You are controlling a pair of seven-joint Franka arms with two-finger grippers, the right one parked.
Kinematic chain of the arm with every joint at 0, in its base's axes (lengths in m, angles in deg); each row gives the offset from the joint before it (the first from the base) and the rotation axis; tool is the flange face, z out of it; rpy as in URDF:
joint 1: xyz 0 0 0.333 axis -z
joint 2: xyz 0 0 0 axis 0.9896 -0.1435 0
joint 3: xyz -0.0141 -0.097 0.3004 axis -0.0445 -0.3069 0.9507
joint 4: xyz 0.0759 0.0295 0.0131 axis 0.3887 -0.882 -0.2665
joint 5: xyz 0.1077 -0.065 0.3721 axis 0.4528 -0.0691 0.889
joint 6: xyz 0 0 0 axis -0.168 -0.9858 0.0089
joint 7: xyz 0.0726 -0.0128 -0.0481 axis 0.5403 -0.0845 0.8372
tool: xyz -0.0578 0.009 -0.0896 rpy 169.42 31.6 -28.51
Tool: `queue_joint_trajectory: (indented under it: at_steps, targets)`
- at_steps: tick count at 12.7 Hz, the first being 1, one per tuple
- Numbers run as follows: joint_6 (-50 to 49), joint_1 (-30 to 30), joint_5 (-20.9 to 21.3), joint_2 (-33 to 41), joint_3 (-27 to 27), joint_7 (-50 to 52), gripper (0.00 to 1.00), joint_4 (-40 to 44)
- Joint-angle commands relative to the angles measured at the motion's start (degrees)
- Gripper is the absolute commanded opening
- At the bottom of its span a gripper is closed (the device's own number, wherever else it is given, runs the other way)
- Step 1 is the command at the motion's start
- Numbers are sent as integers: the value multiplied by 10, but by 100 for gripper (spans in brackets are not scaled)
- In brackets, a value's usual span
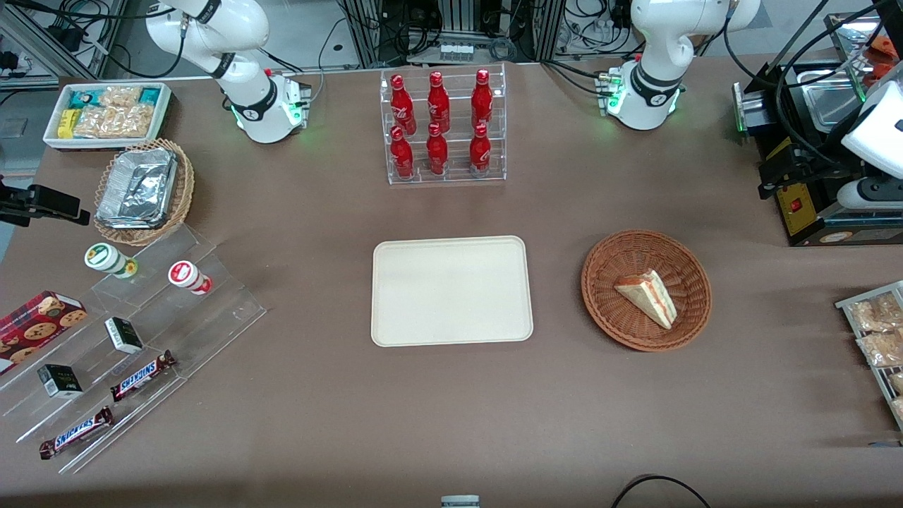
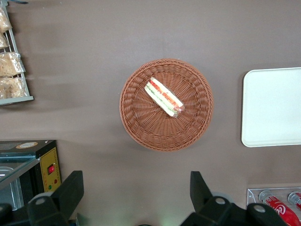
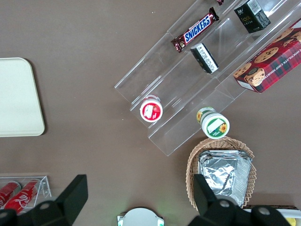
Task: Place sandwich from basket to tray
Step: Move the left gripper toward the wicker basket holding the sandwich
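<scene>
The sandwich (image 1: 649,298) lies inside the reddish-brown basket (image 1: 605,271), its long body running from about ten o'clock to four o'clock in the front view, filling layers showing along one edge. The basket sits on the brown counter (image 1: 317,395) just beside the cream tray (image 1: 451,291), at the tray's three o'clock, apart from it. The pincer (image 2: 136,193) hangs high above the counter near the basket, released, its two fingers (image 2: 70,190) spread wide and holding nothing. Red bottles (image 1: 439,123) stand in a clear rack at the tray's twelve o'clock.
</scene>
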Motion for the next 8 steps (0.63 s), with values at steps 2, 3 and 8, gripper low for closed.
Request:
queue_joint_trajectory:
  at_steps: [2,3,8]
  targets:
    - [-9,2,8,-6,1,1,100,9]
    - [-6,2,9,-8,0,0,100,3]
    - [114,4,2,-44,-3,47,100,-108]
